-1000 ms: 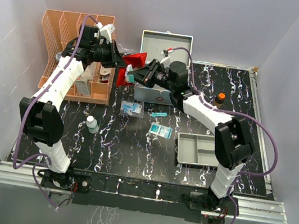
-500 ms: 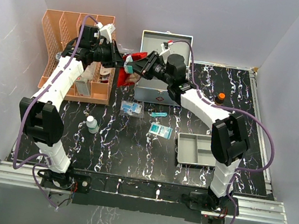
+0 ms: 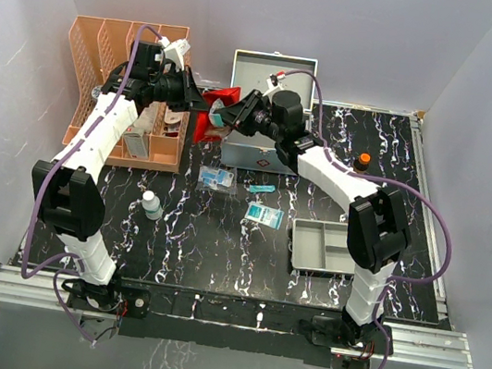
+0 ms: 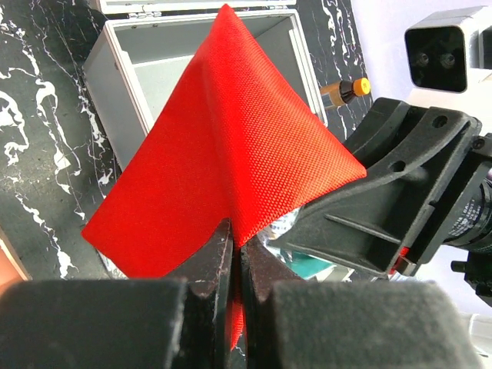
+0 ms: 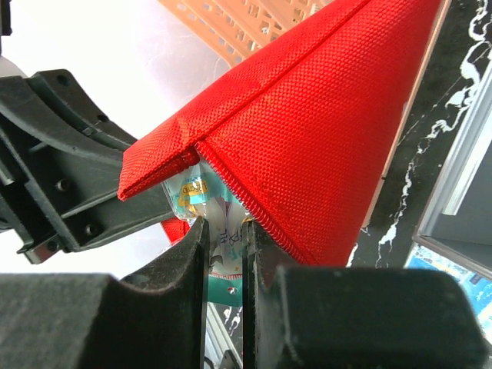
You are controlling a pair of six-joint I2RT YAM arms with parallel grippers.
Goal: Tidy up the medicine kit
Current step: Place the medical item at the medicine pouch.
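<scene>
Left wrist view shows left gripper (image 4: pixel 233 240) squeezing the red pouch (image 4: pixel 231 154), right gripper (image 5: pixel 225 238) squeezing a packet (image 5: pixel 197 197), open medicine kit (image 4: pixel 104 73) just past both.

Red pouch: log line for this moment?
left pincer: shut on red pouch | right pincer: shut on sachet | medicine kit: lid open
</scene>
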